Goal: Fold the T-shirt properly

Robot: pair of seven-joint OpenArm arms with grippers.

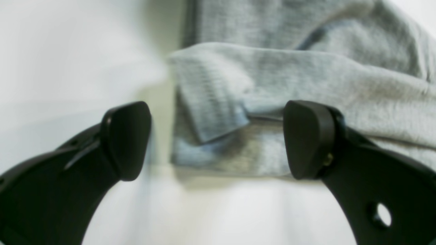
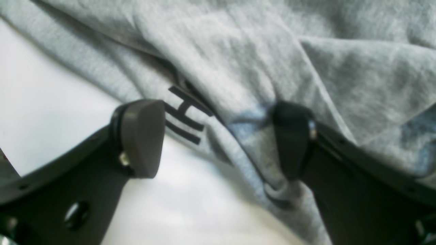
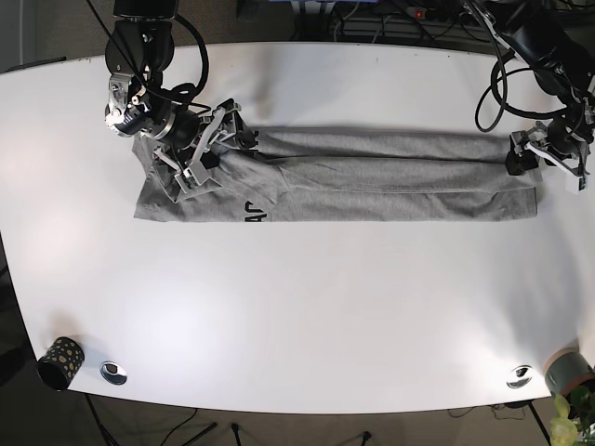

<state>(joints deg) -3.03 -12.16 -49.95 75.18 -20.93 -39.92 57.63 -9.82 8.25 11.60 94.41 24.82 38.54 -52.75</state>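
While the grey T-shirt (image 3: 372, 177) is laid out as a long, narrow band across the far half of the white table (image 3: 297, 316), both arms are seen at its 2 ends. The garment appears folded lengthwise, with several layers stacked along its length and dark printed lettering (image 3: 255, 212) visible near its front edge toward the base view's left.

At that end, the right gripper (image 2: 218, 139) is held low over the cloth. Its jaws are spread wide — one pad (image 2: 143, 136) is seen over bare table just beside the printed letters, while the other finger (image 2: 293, 136) is pressed into a crease of the fabric. No cloth is pinched between them.

At the opposite end, the left gripper (image 1: 218, 139) is positioned just off the shirt's narrow edge. Its 2 fingers are likewise spread apart, and nothing is gripped; a folded corner of the fabric (image 1: 218, 112) is seen between and beyond the pads, lying on the table. Whether the right-hand pad (image 1: 308, 137) touches the cloth cannot be told, since the view is blurred.

Along the near edge of the table, a small patterned cup (image 3: 60, 360) and 2 round metal fittings (image 3: 113, 373) (image 3: 520, 376) are seen, well apart from the shirt.
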